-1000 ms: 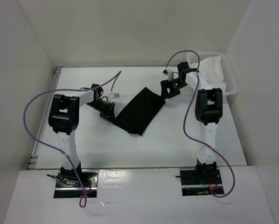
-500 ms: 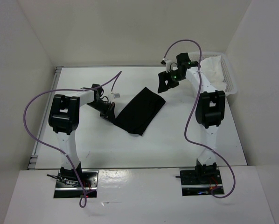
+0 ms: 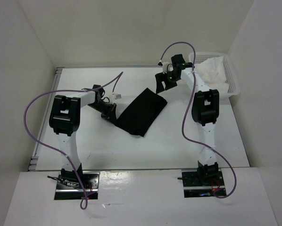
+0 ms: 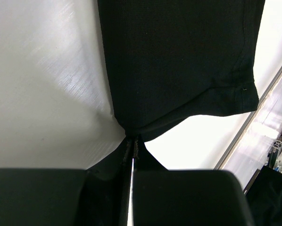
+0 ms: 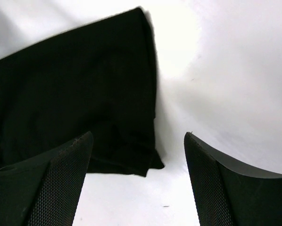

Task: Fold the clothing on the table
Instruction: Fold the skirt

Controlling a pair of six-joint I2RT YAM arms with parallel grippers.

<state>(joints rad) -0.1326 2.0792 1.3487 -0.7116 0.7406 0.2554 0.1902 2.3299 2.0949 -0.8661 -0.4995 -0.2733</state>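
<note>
The black clothing (image 3: 141, 110) lies as a slanted strip in the middle of the white table (image 3: 94, 146). My left gripper (image 3: 109, 113) is at its lower-left end, shut on the garment's edge; in the left wrist view the fabric (image 4: 178, 61) bunches into the closed fingertips (image 4: 133, 141). My right gripper (image 3: 162, 81) hangs open just beyond the cloth's far right corner, apart from it. The right wrist view shows the clothing (image 5: 75, 89) below and left, with nothing between the wide-set fingers (image 5: 61, 183).
A white mesh basket (image 3: 230, 75) holding a white cloth (image 3: 211, 70) stands at the table's back right, behind the right arm. A metal rail (image 3: 46, 117) runs along the table's left edge. White walls enclose the table.
The right gripper, open throughout, has risen off the clothing's far corner and moved back and left. The cloth's corner has not changed. The left arm has not moved.
</note>
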